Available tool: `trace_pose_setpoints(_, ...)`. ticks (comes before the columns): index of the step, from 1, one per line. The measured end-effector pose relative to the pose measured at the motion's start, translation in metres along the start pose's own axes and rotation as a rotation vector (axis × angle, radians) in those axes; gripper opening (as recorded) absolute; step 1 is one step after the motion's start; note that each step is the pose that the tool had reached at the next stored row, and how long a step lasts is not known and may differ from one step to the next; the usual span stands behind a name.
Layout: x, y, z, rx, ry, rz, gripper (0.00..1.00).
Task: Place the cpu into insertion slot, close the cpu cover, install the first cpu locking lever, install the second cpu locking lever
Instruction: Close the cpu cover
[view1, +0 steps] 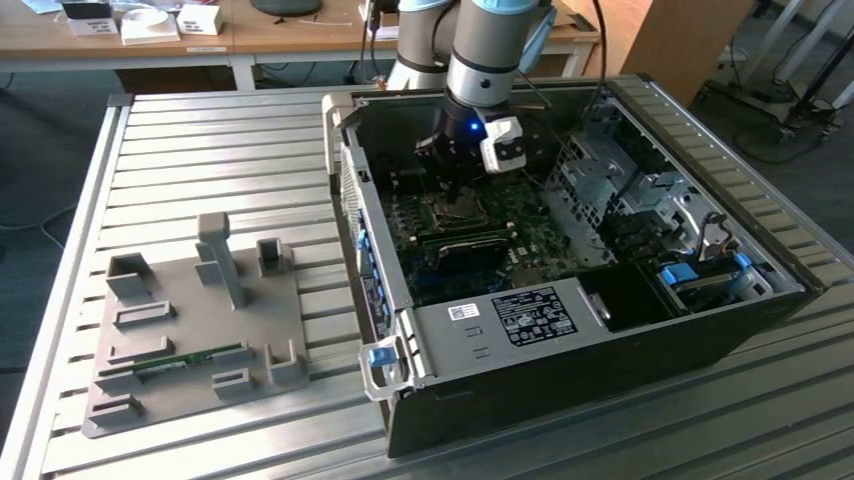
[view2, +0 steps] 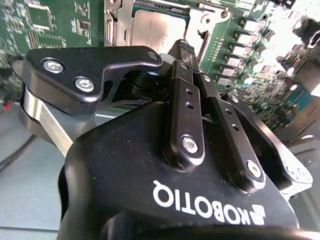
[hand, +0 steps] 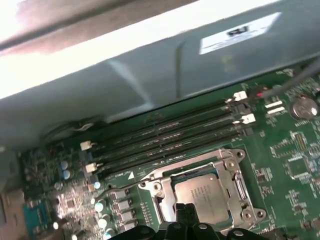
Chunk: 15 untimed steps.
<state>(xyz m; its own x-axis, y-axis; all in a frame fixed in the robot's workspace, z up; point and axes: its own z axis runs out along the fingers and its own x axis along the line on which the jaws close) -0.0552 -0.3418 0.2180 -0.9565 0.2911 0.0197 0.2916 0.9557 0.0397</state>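
The cpu (hand: 204, 196), a dull silver square, lies in the insertion slot (hand: 161, 207) on the green board. The shiny cpu cover (hand: 231, 171) lies flat around it, with the chip showing through its window. A thin wire lever (hand: 118, 186) sticks out from one corner of the socket. My gripper (hand: 185, 214) hangs just above the socket's edge, fingers pressed together and nothing between them. In the second wrist view the shut fingertips (view2: 184, 48) point at the cover (view2: 209, 19) beside the cpu (view2: 159, 29). In the exterior view my gripper (view1: 454, 178) reaches down into the open case above the socket (view1: 462, 208).
Long black memory slots (hand: 165, 140) run beside the socket, with the case wall (hand: 150, 75) behind them. The open case also holds a drive cage (view1: 627, 190) and a labelled box (view1: 534, 315). A grey fixture plate (view1: 187, 330) with a memory stick (view1: 174, 362) lies at the exterior view's left.
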Motion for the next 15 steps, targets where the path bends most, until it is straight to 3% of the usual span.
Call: trace_pose_setpoints(15,0.0,-0.0001,0.003,0.0053,0.0104,-0.267,0.11)
